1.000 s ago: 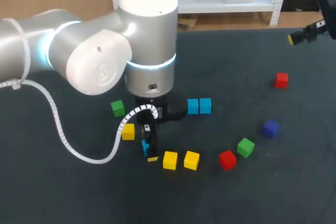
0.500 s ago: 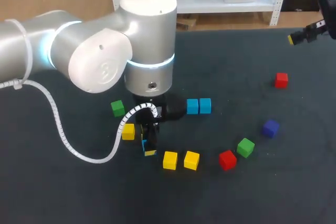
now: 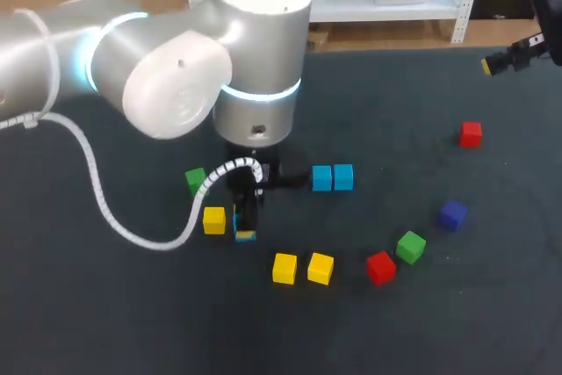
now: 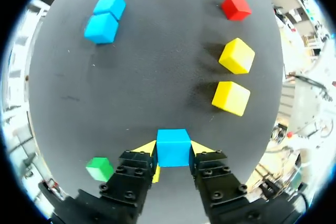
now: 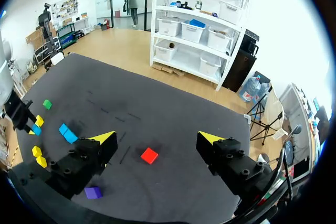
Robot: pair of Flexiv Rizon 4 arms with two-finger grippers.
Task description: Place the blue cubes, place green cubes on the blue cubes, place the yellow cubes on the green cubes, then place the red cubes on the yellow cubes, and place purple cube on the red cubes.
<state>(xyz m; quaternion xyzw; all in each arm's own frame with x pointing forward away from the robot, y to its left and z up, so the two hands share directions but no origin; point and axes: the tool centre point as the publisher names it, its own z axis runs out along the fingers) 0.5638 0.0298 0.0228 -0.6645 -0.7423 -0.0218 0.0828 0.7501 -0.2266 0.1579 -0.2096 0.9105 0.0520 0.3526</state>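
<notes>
Left gripper (image 4: 173,149) pinches one blue cube (image 4: 173,144) at its fingertips, near the blue pair (image 4: 105,17) but apart. We judge the shallow grip may let it twist and land askew.

Overall: bright, even light over the dark table (image 3: 439,322) in all three views.
Source: overhead, going by the short shadows.
Shadows: soft dark patches just beside the yellow cubes (image 4: 236,56), on their side toward the table's middle.
Glare: pale sheen on the left arm (image 3: 176,85)'s white shells; its light ring (image 3: 259,91) glows blue-white.
Held blue cube (image 4: 173,148): evenly lit.
Table sheen: faint, toward the far edge in the right wrist view.
</notes>
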